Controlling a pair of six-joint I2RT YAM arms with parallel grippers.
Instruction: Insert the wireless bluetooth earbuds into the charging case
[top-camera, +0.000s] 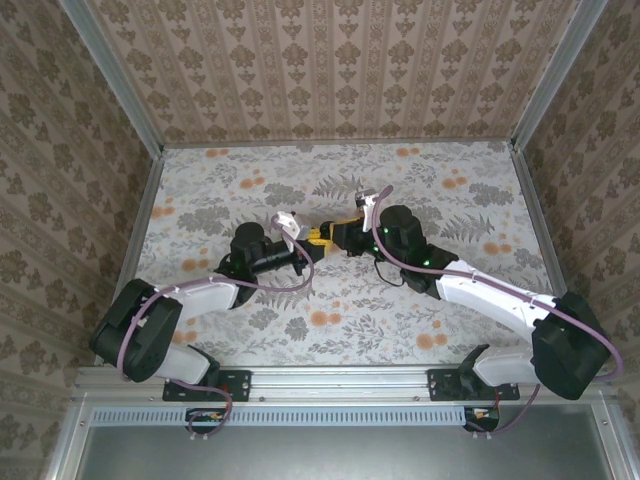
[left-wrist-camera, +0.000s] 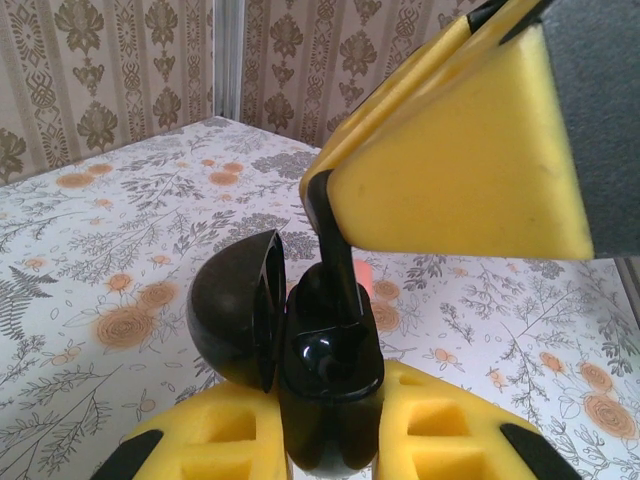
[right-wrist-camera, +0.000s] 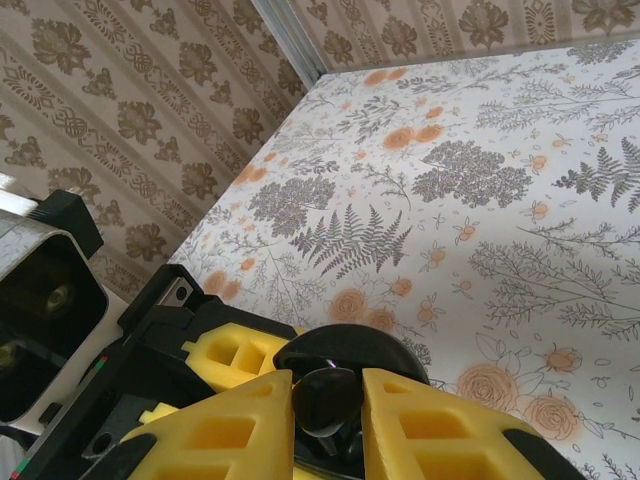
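Observation:
The charging case (left-wrist-camera: 322, 372) is glossy black here, standing upright with its round lid (left-wrist-camera: 235, 310) swung open to the left. My left gripper (left-wrist-camera: 330, 432) is shut on its lower body between yellow foam pads. My right gripper (right-wrist-camera: 328, 400) is shut on a small black earbud (right-wrist-camera: 326, 398) directly over the case, whose open lid (right-wrist-camera: 350, 345) shows just beyond. In the left wrist view the earbud's thin stem (left-wrist-camera: 337, 258) hangs from the right gripper's yellow finger (left-wrist-camera: 460, 170) down to the case's open recess. In the top view both grippers (top-camera: 325, 238) meet at mid-table.
A floral-patterned tabletop (top-camera: 400, 200) lies all around, with wallpapered walls and metal rails (top-camera: 140, 210) at its sides. A small pink patch (left-wrist-camera: 363, 273) shows just behind the case; what it is cannot be told. The left arm's wrist camera (right-wrist-camera: 40, 300) sits close to the right gripper.

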